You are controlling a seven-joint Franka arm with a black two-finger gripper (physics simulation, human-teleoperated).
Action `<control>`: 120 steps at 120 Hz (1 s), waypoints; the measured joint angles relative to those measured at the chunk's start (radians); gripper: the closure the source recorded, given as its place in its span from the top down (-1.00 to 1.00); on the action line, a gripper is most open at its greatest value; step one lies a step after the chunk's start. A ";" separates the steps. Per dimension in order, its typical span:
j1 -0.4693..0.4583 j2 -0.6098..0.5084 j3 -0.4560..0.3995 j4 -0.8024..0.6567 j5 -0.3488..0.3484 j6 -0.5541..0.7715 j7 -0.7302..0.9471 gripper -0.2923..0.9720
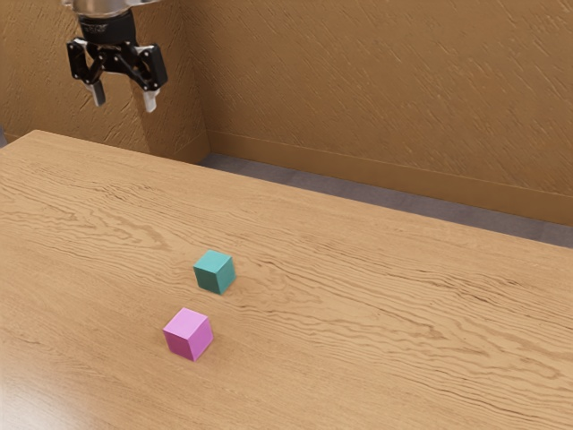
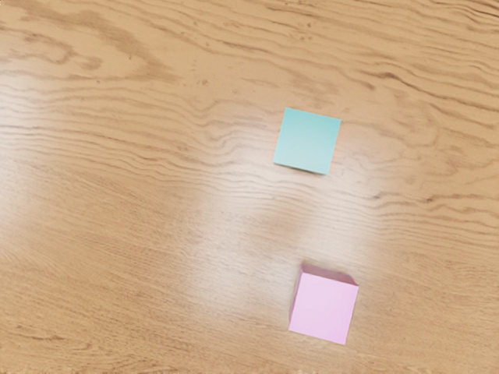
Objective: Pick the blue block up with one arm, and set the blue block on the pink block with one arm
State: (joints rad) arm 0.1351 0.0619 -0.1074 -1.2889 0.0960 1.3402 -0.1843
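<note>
So the gripper is way up in the exterior view's upper left, hanging high over the far corner of the desk. Its two fingers are spread wide apart with nothing between them, so it's got hold of nothing. The block to grab looks more teal than blue to me, so I'll call it the teal block. It sits flat on the desk, well apart from the gripper, toward the near side of the wood. The pink block sits near it, a bit closer to the camera and slightly toward the exterior view's left, with a clear gap of bare wood between them, so they're not touching. From the wrist view you're looking straight down on both: teal block and pink block, both turned a little the same way. Behind the desk there's a brown textured wall and a strip of gray floor.
</note>
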 joint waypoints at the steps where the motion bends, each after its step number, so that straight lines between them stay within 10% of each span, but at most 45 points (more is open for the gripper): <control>1: 0.000 0.000 0.000 0.000 0.000 0.000 -0.001 0.54; 25: 0.029 -0.026 -0.027 0.127 0.006 -0.027 -0.028 0.54; 44: 0.189 -0.096 -0.236 0.241 0.054 -0.080 -0.043 0.54; 77: -0.173 -0.015 -0.268 0.213 0.097 -0.071 -0.055 0.54; 100: -0.023 -0.273 -0.218 -0.418 0.114 0.093 -0.067 0.54; 120: 0.001 -0.524 -0.099 -0.895 -0.008 0.312 -0.068 0.54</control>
State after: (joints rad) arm 0.1365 -0.4622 -0.2061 -2.1838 0.0882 1.6522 -0.2522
